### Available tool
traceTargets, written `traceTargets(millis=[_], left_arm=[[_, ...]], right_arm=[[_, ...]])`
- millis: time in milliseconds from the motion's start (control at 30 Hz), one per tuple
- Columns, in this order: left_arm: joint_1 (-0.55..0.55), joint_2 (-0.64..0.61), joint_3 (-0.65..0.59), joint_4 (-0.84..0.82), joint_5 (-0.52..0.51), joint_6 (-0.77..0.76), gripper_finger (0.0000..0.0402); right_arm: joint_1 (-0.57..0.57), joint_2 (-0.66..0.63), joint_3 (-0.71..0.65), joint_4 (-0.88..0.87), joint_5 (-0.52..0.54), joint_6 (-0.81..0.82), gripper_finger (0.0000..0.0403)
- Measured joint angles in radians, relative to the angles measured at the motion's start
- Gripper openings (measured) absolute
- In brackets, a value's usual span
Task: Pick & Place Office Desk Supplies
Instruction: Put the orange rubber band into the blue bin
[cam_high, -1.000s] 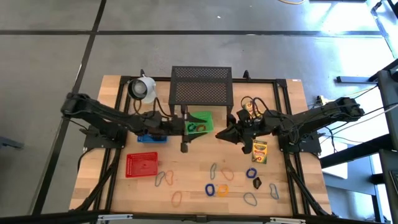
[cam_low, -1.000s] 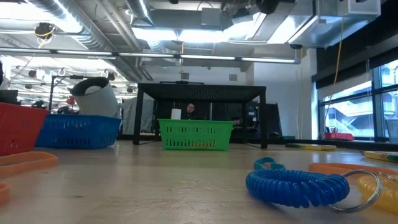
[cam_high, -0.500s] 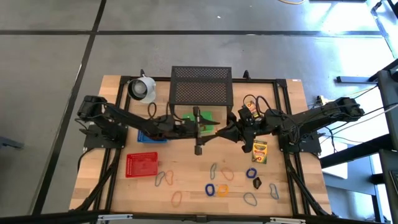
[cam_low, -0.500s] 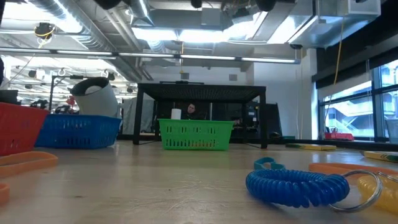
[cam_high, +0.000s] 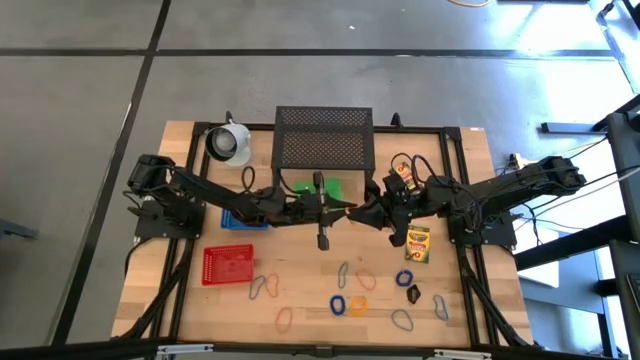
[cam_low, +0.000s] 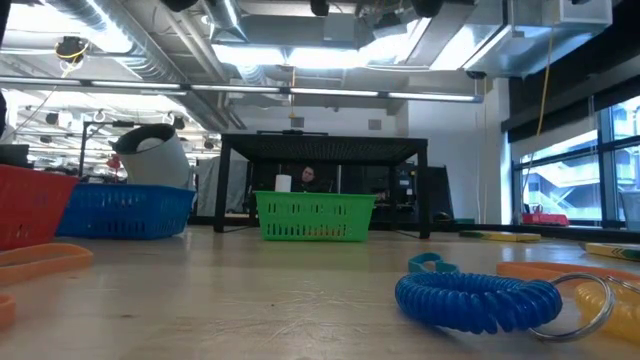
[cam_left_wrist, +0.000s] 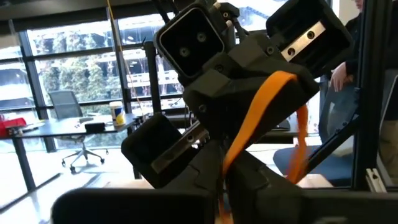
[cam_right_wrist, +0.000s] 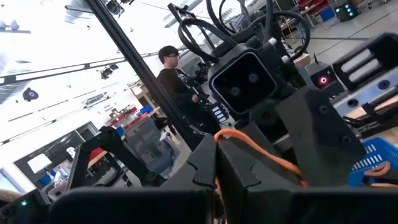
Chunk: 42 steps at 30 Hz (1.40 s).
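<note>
Handover step, by my reading: left gripper (cam_high: 340, 209) and right gripper (cam_high: 357, 213) meet tip to tip beside the green basket (cam_high: 328, 186), both pinching one orange rubber band (cam_left_wrist: 261, 118). Next: one side lets go.

Robotics lab, ceiling ducts (cam_low: 150, 50), test rigs, desks (cam_left_wrist: 68, 127)

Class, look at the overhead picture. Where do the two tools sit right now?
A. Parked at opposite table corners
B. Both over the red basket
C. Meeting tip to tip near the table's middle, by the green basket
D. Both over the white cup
C: the left tool and right tool meet near the table's middle, beside the green basket, in front of the black mesh stand.
</note>
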Motion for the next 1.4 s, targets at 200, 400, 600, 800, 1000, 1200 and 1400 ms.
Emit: traceTargets(millis=[200,400,600,800,1000,1200,1400], left_arm=[[-0.002,0.000,0.000,-0.004,-0.001,-0.034,0.0001],[-0.005,-0.001,0.000,-0.036,-0.008,-0.127,0.0001],[-0.023,-0.035,0.000,-0.191,-0.092,-0.228,0.0003],[-0.049,-0.147,0.000,-0.517,-0.238,-0.324,0.0003],[-0.053,-0.263,0.000,-0.941,-0.288,-0.558,0.0003],[-0.061,-0.334,0.000,-1.503,-0.258,-0.892,0.0003],[-0.090,-0.332,0.000,-1.909,-0.199,-1.191,0.0003]], right_arm=[[-0.016,0.000,0.000,-0.041,-0.022,0.043,0.0048],[-0.055,-0.010,0.000,-0.057,-0.092,0.048,0.0136],[-0.094,-0.108,0.000,-0.225,-0.128,-0.025,0.0216],[-0.111,-0.254,0.001,-0.534,-0.109,-0.069,0.0240],[-0.107,-0.324,0.001,-0.746,-0.086,-0.022,0.0230],[-0.050,-0.303,0.001,-0.912,-0.083,0.048,0.0214],[0.053,-0.221,0.000,-1.000,0.004,0.100,0.0203]])
